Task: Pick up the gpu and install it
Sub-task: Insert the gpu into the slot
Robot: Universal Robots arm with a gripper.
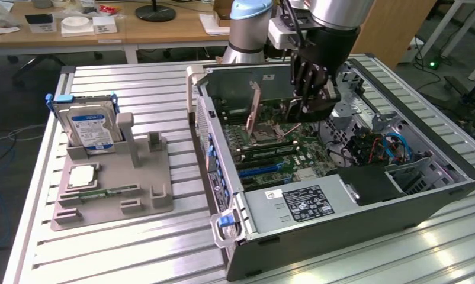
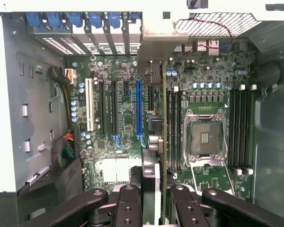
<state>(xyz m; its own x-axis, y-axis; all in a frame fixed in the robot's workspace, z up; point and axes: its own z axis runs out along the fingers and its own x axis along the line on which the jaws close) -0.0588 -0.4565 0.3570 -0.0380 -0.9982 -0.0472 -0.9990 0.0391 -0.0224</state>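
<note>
My tool (image 2: 154,204) is clenched on the gpu (image 2: 151,172), a thin flat card I see edge-on between the black jointed fingers (image 2: 128,203). Beneath the tool lies the green motherboard (image 2: 123,123), and just beside it the square metal CPU socket (image 2: 206,139).

Your arm (image 1: 249,23) stood at the tabletop's (image 1: 127,94) far edge in the exterior view and bent over, with the wrist pointing straight down. Your gripper (image 1: 305,115) hung vertical and low, its dark fingers (image 2: 128,203) close together, pinching the gpu (image 2: 151,172) edge-on between them.
</note>
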